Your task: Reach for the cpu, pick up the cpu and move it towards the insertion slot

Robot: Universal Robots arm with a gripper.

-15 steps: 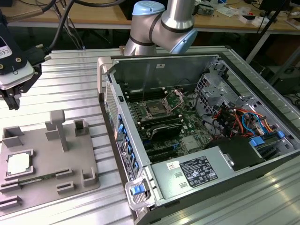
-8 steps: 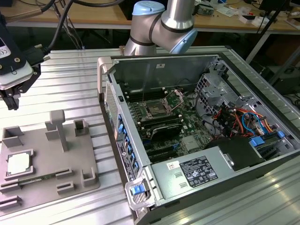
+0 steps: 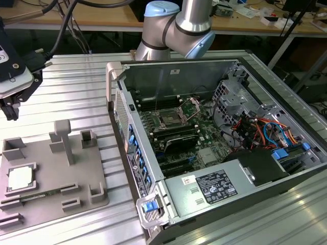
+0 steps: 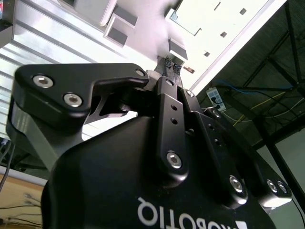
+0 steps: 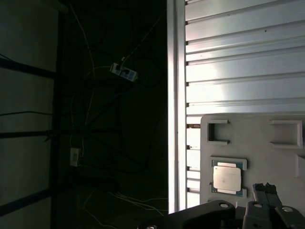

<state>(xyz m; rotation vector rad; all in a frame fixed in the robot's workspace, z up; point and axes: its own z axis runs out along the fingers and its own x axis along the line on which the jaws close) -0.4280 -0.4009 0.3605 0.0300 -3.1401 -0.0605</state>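
Starting at the exterior view's left, the gripper [image 3: 10, 113] is hanging up in the air over the slatted metal table [image 3: 76, 87], and its fingers are looking pinched together with nothing between them, same story in both wrist views [image 4: 172, 66] [image 5: 267, 187]. Below it and nearer the camera, the cpu [image 3: 20, 177] is sitting flat in its square nest on the gray fixture plate [image 3: 76, 173], silver top facing up, and nothing is touching it; the first wrist view is catching it too [image 5: 227, 179]. A green memory stick [image 3: 36, 195] is lying along the plate just beside the chip. Moving right, the open computer case [image 3: 173, 76] is lying on its side on the table, and the insertion slot [image 3: 170, 121] is showing in the middle of the green board, well apart from the chip. The arm [image 3: 179, 25] is rising behind the case. Further right, colored cables [image 3: 255, 130] are bunching up inside.
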